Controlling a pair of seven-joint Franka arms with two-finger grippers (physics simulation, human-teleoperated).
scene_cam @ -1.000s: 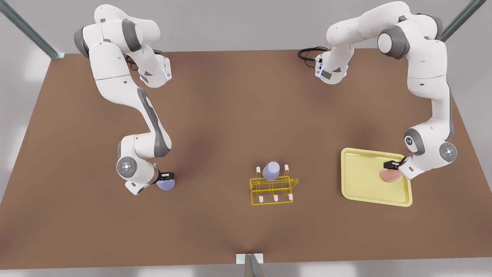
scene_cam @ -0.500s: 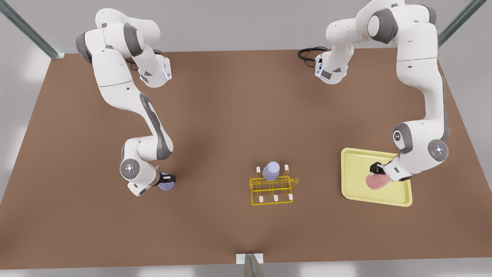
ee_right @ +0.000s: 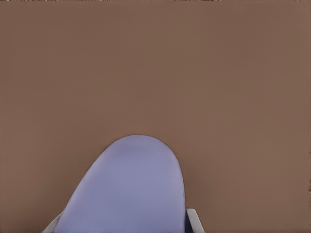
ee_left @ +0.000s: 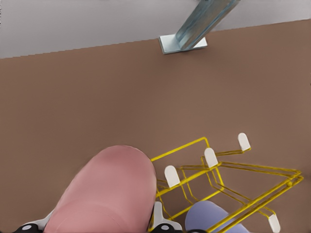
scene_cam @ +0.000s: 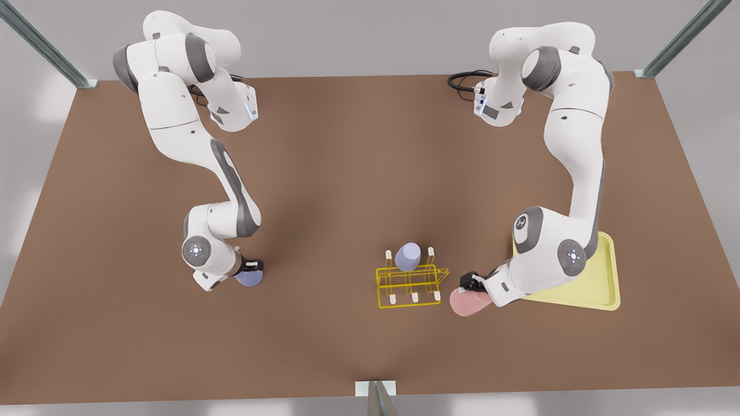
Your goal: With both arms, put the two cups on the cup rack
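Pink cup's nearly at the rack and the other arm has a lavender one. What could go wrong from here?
1. The left gripper carries the pink cup close beside the cup rack; the light wire frame could be nudged or tipped.
2. A lavender cup on the rack already fills one peg, so pick a free one.
3. The right gripper holds the second lavender cup far off; if it comes to the rack too, the arms could collide.

Three cameras: one high overview, two wrist close-ups.
Front view looks steeply down on the whole table [scene_cam: 358, 173]. Left wrist view rides low beside the rack [ee_left: 228, 179], shared with the front view [scene_cam: 411, 280]. Right wrist view faces bare table, very close.
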